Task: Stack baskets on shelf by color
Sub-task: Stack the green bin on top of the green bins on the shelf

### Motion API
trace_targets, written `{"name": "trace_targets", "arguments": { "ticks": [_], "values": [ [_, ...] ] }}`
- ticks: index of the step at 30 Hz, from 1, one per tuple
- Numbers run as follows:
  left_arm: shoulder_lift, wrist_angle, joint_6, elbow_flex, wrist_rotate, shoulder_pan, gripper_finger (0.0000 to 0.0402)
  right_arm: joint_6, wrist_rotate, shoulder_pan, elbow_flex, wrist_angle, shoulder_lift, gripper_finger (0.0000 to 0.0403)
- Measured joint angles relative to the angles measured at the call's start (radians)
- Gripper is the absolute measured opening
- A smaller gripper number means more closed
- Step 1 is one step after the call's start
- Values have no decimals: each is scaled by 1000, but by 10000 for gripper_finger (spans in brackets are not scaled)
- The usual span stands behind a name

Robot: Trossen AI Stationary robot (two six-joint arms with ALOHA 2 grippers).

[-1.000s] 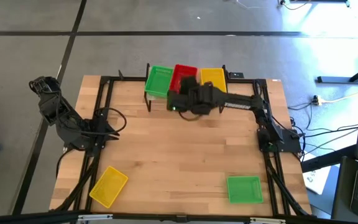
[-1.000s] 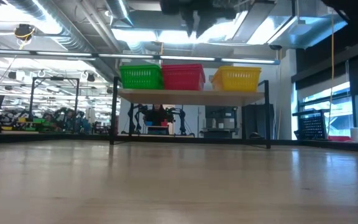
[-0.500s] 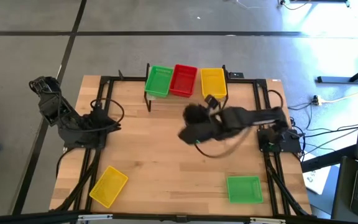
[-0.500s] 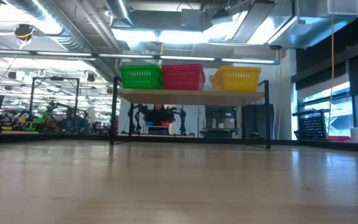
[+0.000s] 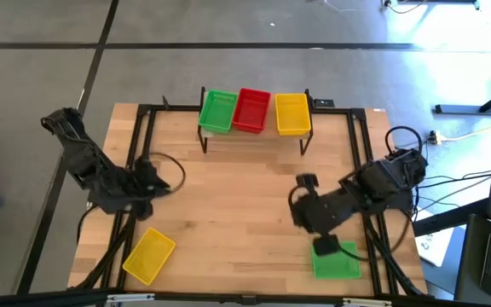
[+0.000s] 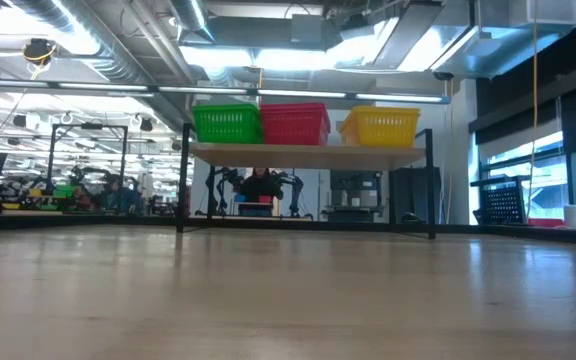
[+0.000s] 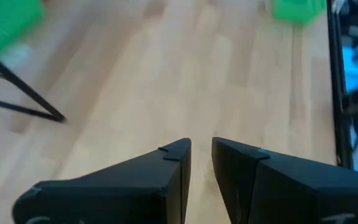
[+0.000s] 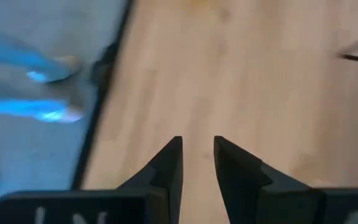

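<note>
The shelf (image 5: 254, 136) stands at the table's far edge and bears green (image 5: 218, 111), red (image 5: 251, 109) and yellow (image 5: 291, 113) baskets side by side; the low view shows them on its plank (image 6: 308, 152). A loose yellow basket (image 5: 149, 254) lies flat near the front left. A loose green basket (image 5: 337, 260) lies flat near the front right. My right gripper (image 5: 307, 213) hangs above the table just beyond that green basket, open by a narrow gap (image 8: 197, 152) with nothing in it. My left gripper (image 5: 153, 184) is at the left side, narrowly open (image 7: 201, 149) and holding nothing.
Black frame rails (image 5: 143, 153) run along the table's left and right sides. Bare wood (image 5: 245, 196) lies between the shelf and the two loose baskets. The left wrist view shows a thin black shelf leg (image 7: 23, 99) and the loose green basket (image 7: 299, 9) across the table.
My right gripper has swung from above the shelf's red basket toward the table's near right, rolling as it went, and now hangs by the loose green basket. My left gripper has stayed roughly in place. The baskets have stayed put.
</note>
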Motion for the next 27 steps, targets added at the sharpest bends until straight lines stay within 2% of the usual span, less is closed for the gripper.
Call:
{"name": "trace_targets", "arguments": {
  "ticks": [3,7,13,20,23,27],
  "values": [
    [63,14,-21,0,91,0,57,-17,-77,42,0,-3,-1,91],
    [147,44,-46,0,206,-9,57,14,-114,101,-8,-2,-1,91],
    [234,116,-51,0,232,-73,57,208,-124,188,-103,-3,1,90],
    [248,176,-56,0,219,-141,57,379,-114,265,-342,-3,1,91],
    [248,187,-59,0,215,-145,57,401,-81,287,-475,-1,1,90],
    [248,193,-58,0,215,-144,57,403,-91,293,-652,42,1,90]
  ]
}}
